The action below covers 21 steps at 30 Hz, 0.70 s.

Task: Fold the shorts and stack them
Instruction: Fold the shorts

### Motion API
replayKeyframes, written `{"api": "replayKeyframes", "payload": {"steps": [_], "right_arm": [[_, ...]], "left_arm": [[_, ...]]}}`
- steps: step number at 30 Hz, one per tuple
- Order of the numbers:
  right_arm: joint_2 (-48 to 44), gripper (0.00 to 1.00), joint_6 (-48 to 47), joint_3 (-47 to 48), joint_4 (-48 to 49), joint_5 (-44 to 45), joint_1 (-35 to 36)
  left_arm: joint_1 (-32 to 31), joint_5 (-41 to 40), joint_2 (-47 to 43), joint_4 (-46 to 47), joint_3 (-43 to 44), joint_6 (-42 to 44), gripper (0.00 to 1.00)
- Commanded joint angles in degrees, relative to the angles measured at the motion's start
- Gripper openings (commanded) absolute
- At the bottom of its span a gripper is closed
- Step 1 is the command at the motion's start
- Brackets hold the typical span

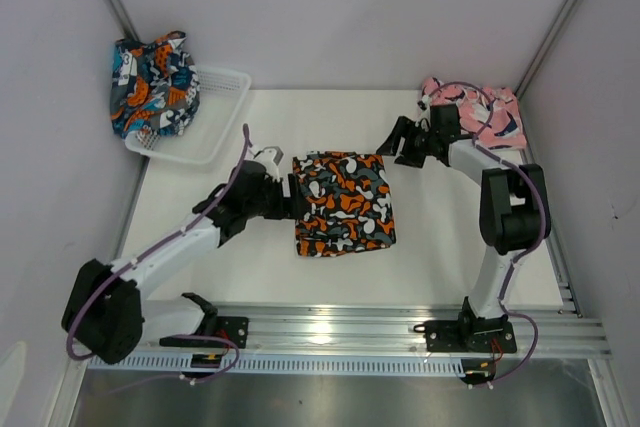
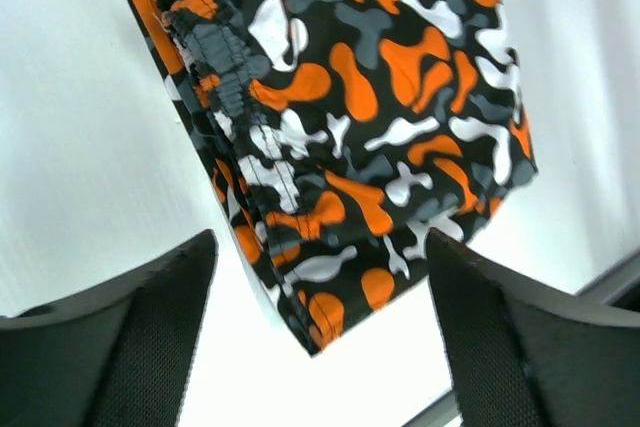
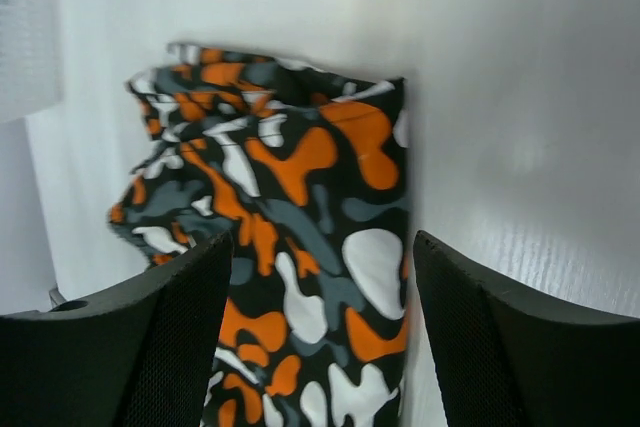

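Note:
The black shorts with orange and white blotches [image 1: 343, 203] lie folded flat at the table's middle; they also show in the left wrist view [image 2: 350, 117] and the right wrist view [image 3: 290, 247]. My left gripper [image 1: 288, 187] is open and empty at their left edge, its fingers [image 2: 130, 337] above the middle of that edge. My right gripper [image 1: 392, 137] is open and empty just off their far right corner. The pink shorts [image 1: 490, 112] lie at the back right behind the right arm. The teal-navy shorts [image 1: 152, 85] hang over the basket's far left end.
A white mesh basket [image 1: 215, 107] stands at the back left. A metal rail [image 1: 400, 332] runs along the near edge. White walls close the left, back and right sides.

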Motion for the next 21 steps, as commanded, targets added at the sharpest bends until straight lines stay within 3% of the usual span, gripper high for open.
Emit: {"api": "replayKeyframes", "payload": {"steps": [1,3,9,13,21], "right_arm": [[4.61,0.74,-2.47,3.83,-3.35,1.42,0.50],[6.12,0.73,-1.94,4.10,-1.77,0.01,0.41],[10.43,0.70,-0.18,5.15,0.69,-2.27,0.50],[11.92,0.68,0.17,5.33,1.48,-2.80,1.02],[15.08,0.55,1.40,7.25,3.07,-5.27,3.57]], "left_arm": [[-1.24,-2.08,-8.19,-1.46,-3.95,-1.36,0.92],[-1.42,-2.43,-14.60,-1.20,-7.63,-3.47,0.99],[-1.51,-4.19,-28.59,-4.62,-13.10,-7.07,0.99],[-1.51,-3.93,-32.81,-6.47,-15.04,-8.22,0.99],[-1.51,-3.75,-35.28,-8.67,-16.71,-8.22,0.99]]}}
